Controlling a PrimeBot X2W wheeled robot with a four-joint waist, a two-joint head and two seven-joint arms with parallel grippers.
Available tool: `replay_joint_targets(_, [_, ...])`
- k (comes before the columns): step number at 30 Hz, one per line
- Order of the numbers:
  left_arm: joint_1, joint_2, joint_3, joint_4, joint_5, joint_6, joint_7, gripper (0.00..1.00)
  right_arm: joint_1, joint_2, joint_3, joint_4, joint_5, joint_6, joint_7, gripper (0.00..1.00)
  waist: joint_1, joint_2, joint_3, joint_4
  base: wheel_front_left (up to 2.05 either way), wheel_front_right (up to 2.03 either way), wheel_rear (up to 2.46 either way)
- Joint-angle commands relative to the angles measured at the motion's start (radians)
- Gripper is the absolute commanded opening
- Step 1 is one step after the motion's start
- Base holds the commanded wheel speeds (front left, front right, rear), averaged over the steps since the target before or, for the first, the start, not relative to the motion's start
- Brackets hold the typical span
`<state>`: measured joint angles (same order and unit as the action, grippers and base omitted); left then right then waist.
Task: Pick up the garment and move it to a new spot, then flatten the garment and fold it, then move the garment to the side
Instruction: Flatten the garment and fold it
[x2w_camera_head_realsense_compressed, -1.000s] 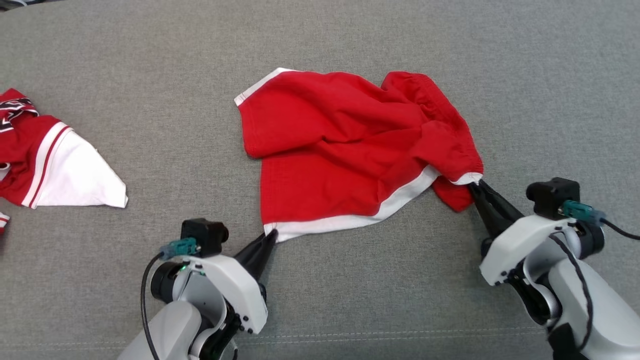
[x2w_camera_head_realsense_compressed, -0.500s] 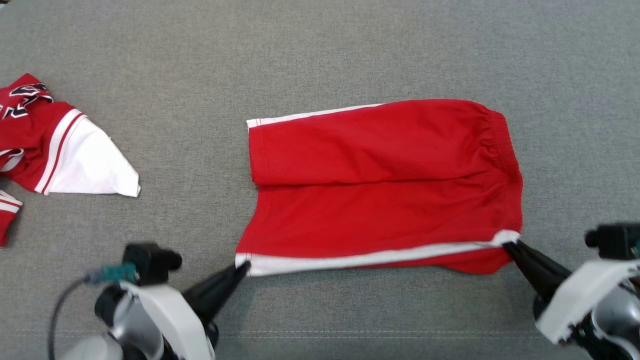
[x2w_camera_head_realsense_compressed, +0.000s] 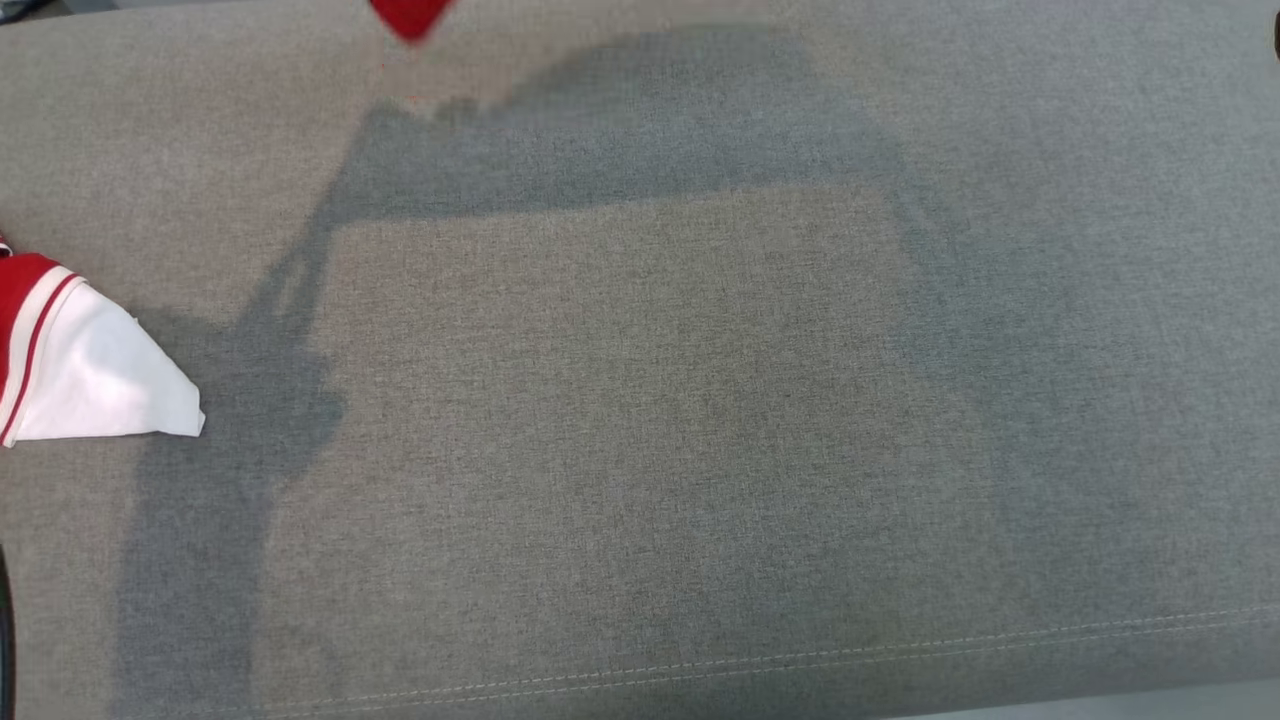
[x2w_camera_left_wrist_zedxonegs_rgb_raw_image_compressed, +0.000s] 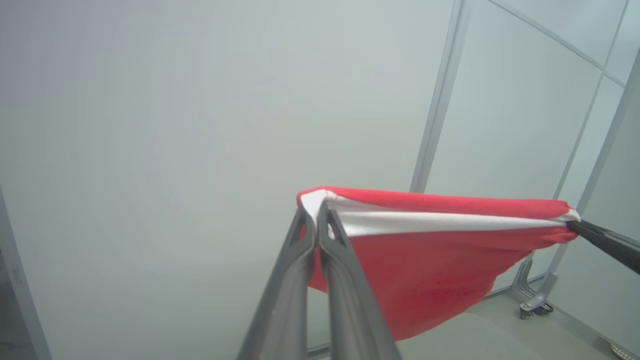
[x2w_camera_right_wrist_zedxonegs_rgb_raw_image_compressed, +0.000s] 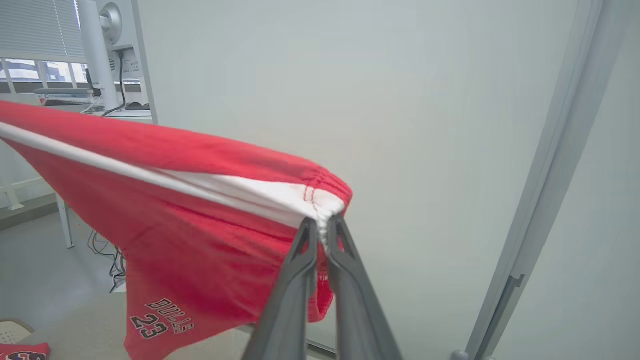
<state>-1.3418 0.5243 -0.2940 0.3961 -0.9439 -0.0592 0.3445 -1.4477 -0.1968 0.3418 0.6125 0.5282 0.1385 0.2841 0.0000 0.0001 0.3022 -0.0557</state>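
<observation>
Shorts hang taut midair between clamped left gripper and right gripper.

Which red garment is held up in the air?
The BULLS 23 shorts, pinched by the left gripper and right gripper; the other garment lies on the surface.

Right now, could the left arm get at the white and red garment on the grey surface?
Probably not: the left gripper is shut on the shorts, held aloft with the right gripper. The path to the other garment looks free, but its jaws are busy.
</observation>
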Motion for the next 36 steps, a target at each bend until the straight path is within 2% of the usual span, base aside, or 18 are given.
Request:
replay_joint_targets(1, [0.009,0.067,0.021,0.016,0.028,-0.003,-0.026,0.0,0.037,-0.008,0.012,0.029,0.007,-0.008,-0.013,0.0,0.0,-0.0001,0.017,0.008,0.0,0.0,0.0])
replay_joint_targets(4, [0.101,0.04,0.012,0.019,0.052,-0.021,-0.143,0.0,0.112,-0.035,0.077,0.063,0.042,-0.008,-0.041,0.0,0.0,-0.0001,0.045,0.034,0.0,0.0,0.0])
replay_joint_targets(6, [0.223,0.013,0.007,0.017,0.072,-0.011,-0.243,0.0,0.213,-0.064,0.125,0.076,0.066,-0.008,-0.051,0.0,0.0,-0.0001,0.066,0.056,0.0,0.0,0.0])
replay_joint_targets(10, [0.517,-0.093,-0.026,0.049,0.074,0.003,-0.409,0.0,0.44,-0.094,0.183,0.11,0.131,-0.008,-0.12,0.0,0.0,-0.0001,0.086,0.093,0.0,0.0,0.0])
replay_joint_targets(12, [0.636,-0.143,-0.053,0.064,0.073,0.006,-0.457,0.0,0.528,-0.107,0.198,0.131,0.153,-0.008,-0.158,0.0,0.0,-0.0001,0.087,0.108,0.0,0.0,0.0])
replay_joint_targets(15, [0.755,-0.178,-0.089,0.068,0.079,0.012,-0.488,0.0,0.622,-0.109,0.216,0.131,0.198,-0.008,-0.204,0.0,0.0,-0.0001,0.087,0.118,0.0,0.0,0.0])
replay_joint_targets(20, [0.904,-0.159,-0.096,0.014,0.083,0.043,-0.512,0.0,0.723,-0.127,0.242,0.072,0.221,-0.008,-0.304,0.0,0.0,-0.0001,0.052,0.112,0.0,0.0,0.0])
replay_joint_targets(26, [1.067,-0.112,-0.115,-0.152,0.113,0.13,-0.49,0.0,0.85,-0.167,0.251,-0.02,0.197,-0.008,-0.364,0.0,0.0,-0.0001,0.001,0.109,0.0,0.0,0.0])
replay_joint_targets(31, [1.147,-0.095,-0.139,-0.265,0.115,0.178,-0.438,0.0,0.947,-0.174,0.23,-0.066,0.167,-0.008,-0.353,0.0,0.0,-0.0001,-0.027,0.107,0.0,0.0,0.0])
replay_joint_targets(36, [1.219,-0.075,-0.148,-0.352,0.106,0.228,-0.388,0.0,1.058,-0.158,0.166,-0.115,0.133,-0.008,-0.322,0.0,0.0,-0.0001,-0.055,0.096,0.0,0.0,0.0])
